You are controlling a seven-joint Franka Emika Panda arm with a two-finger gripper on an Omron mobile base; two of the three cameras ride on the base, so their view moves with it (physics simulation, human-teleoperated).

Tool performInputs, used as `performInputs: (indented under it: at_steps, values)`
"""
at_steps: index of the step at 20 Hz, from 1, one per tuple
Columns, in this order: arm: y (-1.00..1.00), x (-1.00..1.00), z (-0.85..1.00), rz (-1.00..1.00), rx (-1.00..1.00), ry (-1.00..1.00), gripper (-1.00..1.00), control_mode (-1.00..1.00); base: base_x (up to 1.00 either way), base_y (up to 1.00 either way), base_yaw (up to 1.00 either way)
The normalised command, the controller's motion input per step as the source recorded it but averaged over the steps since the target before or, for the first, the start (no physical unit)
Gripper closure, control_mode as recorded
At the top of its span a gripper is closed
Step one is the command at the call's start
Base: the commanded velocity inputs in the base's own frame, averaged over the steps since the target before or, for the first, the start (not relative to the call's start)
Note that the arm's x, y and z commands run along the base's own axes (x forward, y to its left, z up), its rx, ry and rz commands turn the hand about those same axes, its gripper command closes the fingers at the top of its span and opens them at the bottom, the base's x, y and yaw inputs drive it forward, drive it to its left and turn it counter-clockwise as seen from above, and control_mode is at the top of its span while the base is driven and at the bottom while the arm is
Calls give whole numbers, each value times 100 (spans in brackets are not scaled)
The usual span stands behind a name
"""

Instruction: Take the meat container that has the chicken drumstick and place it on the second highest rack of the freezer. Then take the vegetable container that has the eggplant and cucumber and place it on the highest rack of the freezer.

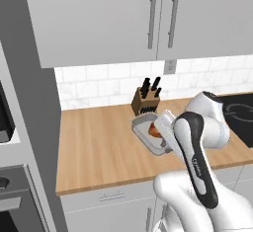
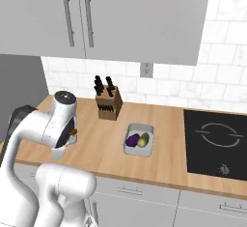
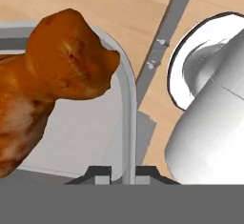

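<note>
hand view puts the drumstick (image 3: 57, 80) at left, lying in the meat tray (image 3: 90, 137), then the tray's rim (image 3: 127, 123), with your gripper (image 3: 126, 173) pinched tight on it. left base view shows the tray over the counter (image 1: 99, 147). expect a light, stiff, slick tray; gripped at one edge it may tip, so keep it level.

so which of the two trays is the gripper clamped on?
The meat container with the chicken drumstick; gripper pinches its rim. The vegetable container sits apart, untouched.
</note>
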Motion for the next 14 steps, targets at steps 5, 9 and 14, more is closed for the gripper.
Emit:
performInputs:
  at_steps: [5, 9, 14]
  values:
    - [0, -41, 100, 33, 32, 1, 100, -100, 0, 0, 0]
    - [0, -47, 100, 15, 19, 0, 100, -100, 0, 0, 0]
    - [10, -54, 96, 12, 3, -3, 100, -100, 0, 0, 0]
